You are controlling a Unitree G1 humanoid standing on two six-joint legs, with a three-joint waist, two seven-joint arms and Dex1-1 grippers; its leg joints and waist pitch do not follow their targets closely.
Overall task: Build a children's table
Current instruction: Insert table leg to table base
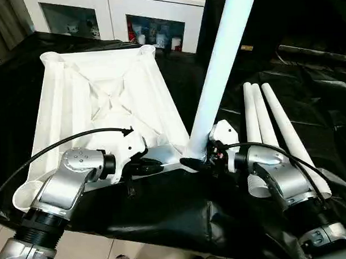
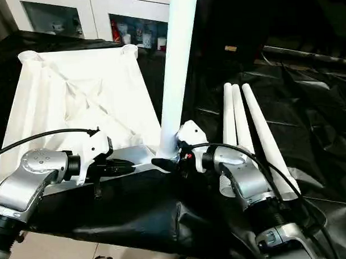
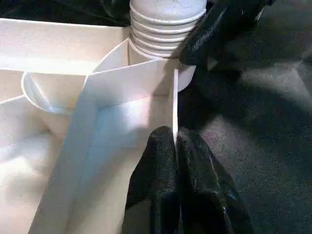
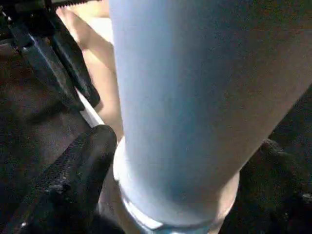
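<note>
The white table top lies upside down on the black cloth, ribs facing up. One white leg stands nearly upright at the top's near right corner socket. Its threaded end sits in the socket with several rings showing above it. My right gripper is shut on the leg's lower end, one finger on each side of the leg. My left gripper is shut on the top's thin near rim, just left of that socket. Three more legs lie side by side on the right.
A white cabinet with glass-fronted shelves stands behind the table top. The black cloth hangs over the work surface's near edge, with tiled floor below. My silver forearms frame the near corner.
</note>
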